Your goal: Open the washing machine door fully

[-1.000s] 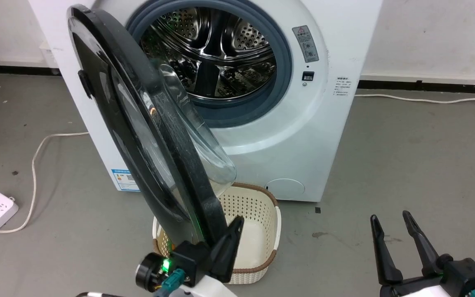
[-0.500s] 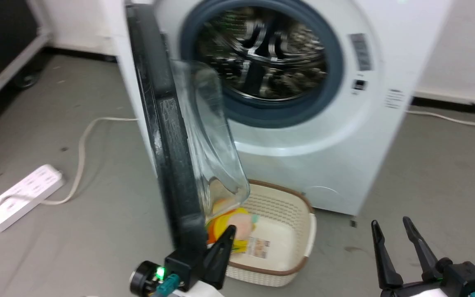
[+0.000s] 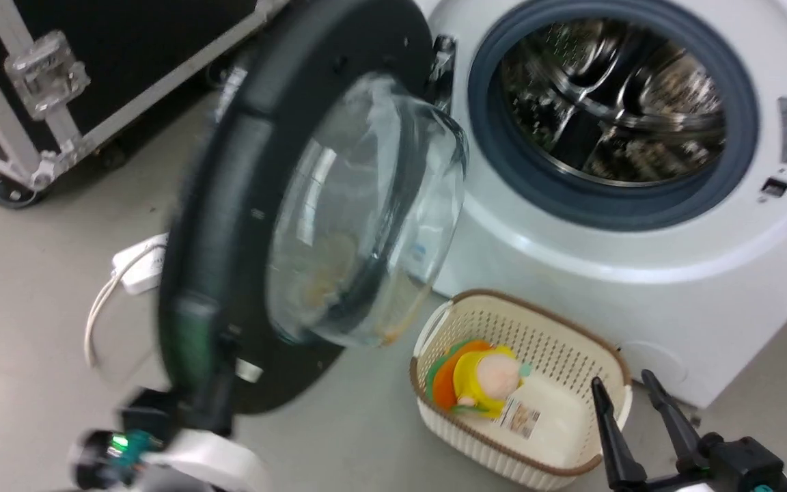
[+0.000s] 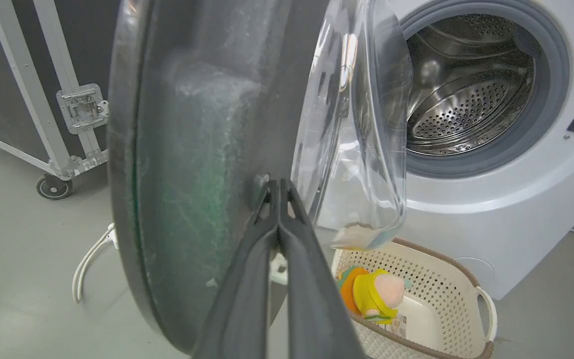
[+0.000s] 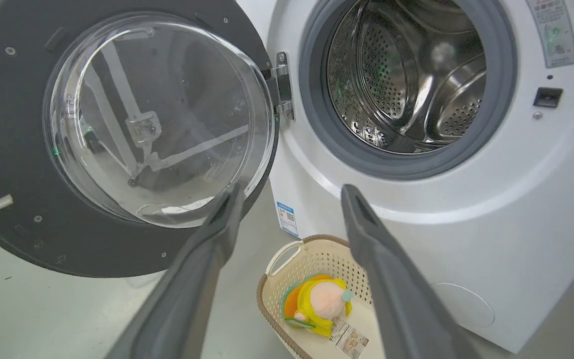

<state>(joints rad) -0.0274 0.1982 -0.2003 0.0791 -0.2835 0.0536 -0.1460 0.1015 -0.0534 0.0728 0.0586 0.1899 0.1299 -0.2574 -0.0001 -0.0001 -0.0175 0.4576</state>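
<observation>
The washing machine door [image 3: 229, 205] is swung far out to the left on its hinge, its glass bowl [image 3: 359, 225] facing me. My left gripper [image 3: 216, 383] is blurred at the door's lower edge. In the left wrist view its fingers [image 4: 278, 187] are pressed together, with the tips against the inner black face of the door [image 4: 192, 149]. The white washing machine [image 3: 571, 260] stands with its steel drum [image 3: 612, 102] exposed. My right gripper [image 3: 629, 389] hangs open over the basket, apart from the door [image 5: 8, 124], its fingers [image 5: 294, 194] holding nothing.
A cream basket [image 3: 550, 335] with a yellow and orange soft toy [image 3: 482, 379] sits on the floor before the machine. A black wheeled flight case [image 3: 93, 68] stands behind the door at the left. A white power strip and cable [image 3: 137, 266] lie on the floor beneath the door.
The camera has turned left. The door has swung from half open, through edge-on, to wide open, and my left gripper has gone left with it. The right gripper is still open.
</observation>
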